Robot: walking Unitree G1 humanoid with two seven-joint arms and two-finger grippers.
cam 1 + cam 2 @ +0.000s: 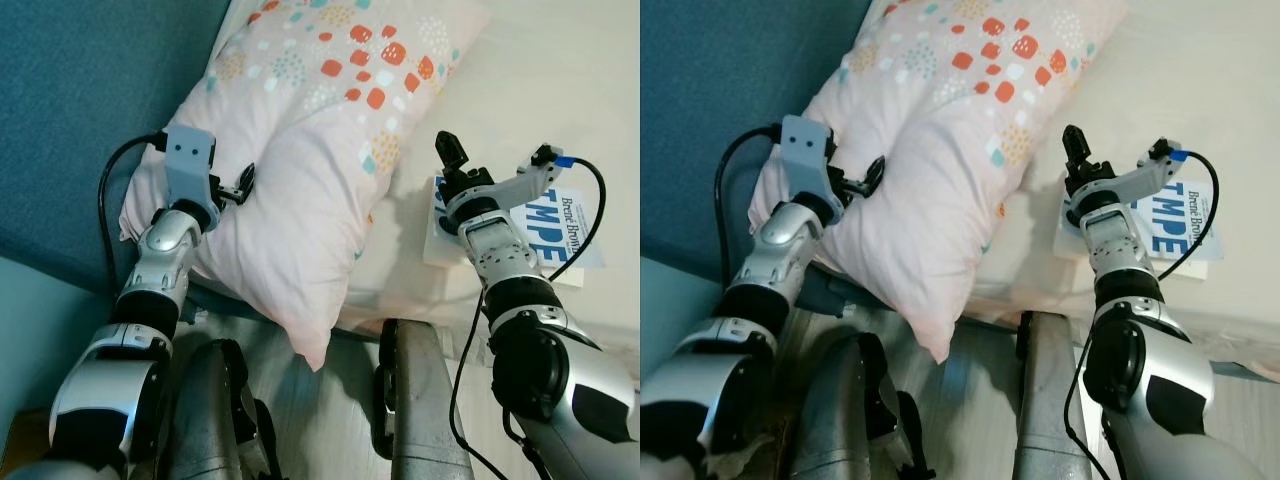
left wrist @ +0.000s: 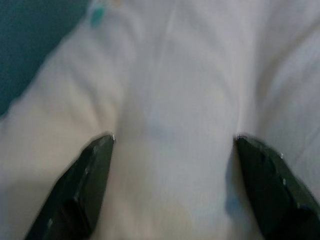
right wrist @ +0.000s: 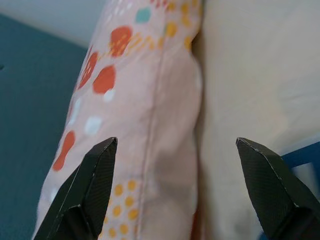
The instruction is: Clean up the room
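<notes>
A pale pink pillow (image 1: 300, 170) with orange, teal and yellow spots lies at the bed's head end, leaning on the blue headboard (image 1: 80, 100). My left gripper (image 1: 243, 183) presses into the pillow's left side, open, with pink fabric (image 2: 175, 75) bulging between its spread fingers (image 2: 95, 170). Just off the pillow's right edge, my right gripper (image 1: 452, 150) hovers open, its fingers pointing along the pillow's seam (image 3: 150, 125) and the cream sheet (image 3: 250, 75).
A white book (image 1: 565, 225) with big blue letters lies on the cream sheet (image 1: 560, 80) under my right wrist. My two grey legs (image 1: 420, 410) stand on pale wooden floor (image 1: 330, 400) at the bed's edge. A light blue wall (image 1: 40, 330) is at the left.
</notes>
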